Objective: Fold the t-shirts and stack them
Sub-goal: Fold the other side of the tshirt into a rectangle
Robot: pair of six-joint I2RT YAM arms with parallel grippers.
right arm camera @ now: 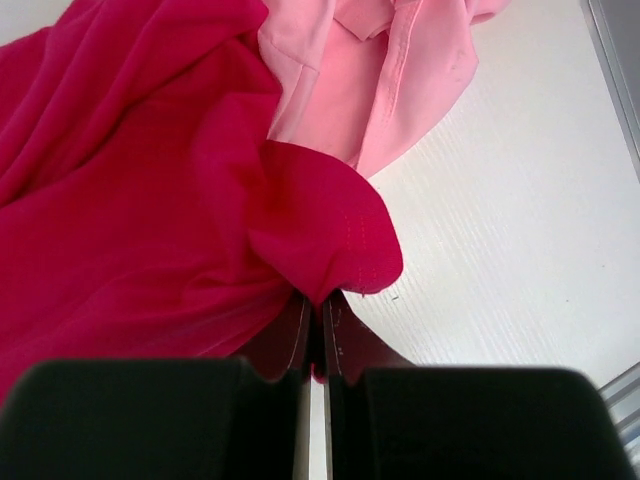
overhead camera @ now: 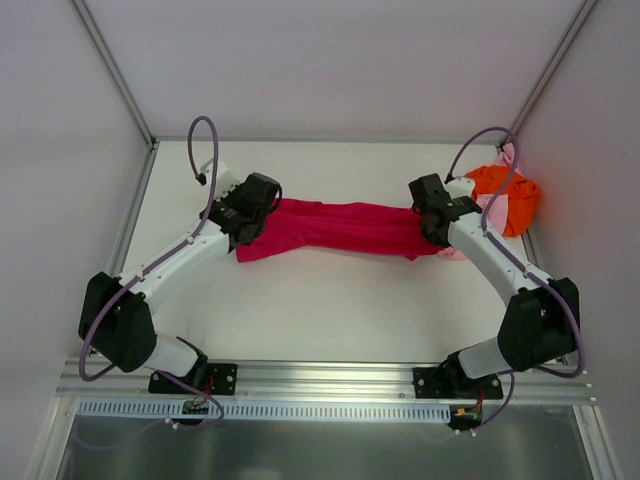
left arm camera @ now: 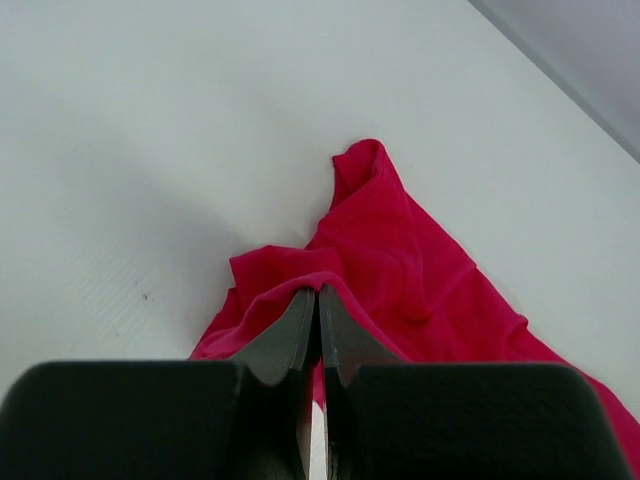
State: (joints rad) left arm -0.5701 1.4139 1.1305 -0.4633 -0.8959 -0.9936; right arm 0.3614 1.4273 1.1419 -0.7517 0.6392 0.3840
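A crimson t-shirt [overhead camera: 340, 228] is stretched in a band across the middle of the table between my two grippers. My left gripper [overhead camera: 252, 222] is shut on its left end; in the left wrist view the crimson t-shirt [left arm camera: 400, 270] bunches over the closed fingertips of the left gripper [left arm camera: 318, 296]. My right gripper [overhead camera: 432, 226] is shut on the right end, where the crimson t-shirt [right arm camera: 150, 200] folds into the right gripper [right arm camera: 320, 300]. A pale pink t-shirt [right arm camera: 390, 70] lies just beyond it. An orange t-shirt [overhead camera: 512, 195] sits crumpled at the far right.
The white table [overhead camera: 340, 320] is bounded by a metal frame, with a rail [overhead camera: 330, 375] along the near edge where both arm bases are bolted. The pink and orange shirts lie close to the right wall [overhead camera: 600, 150].
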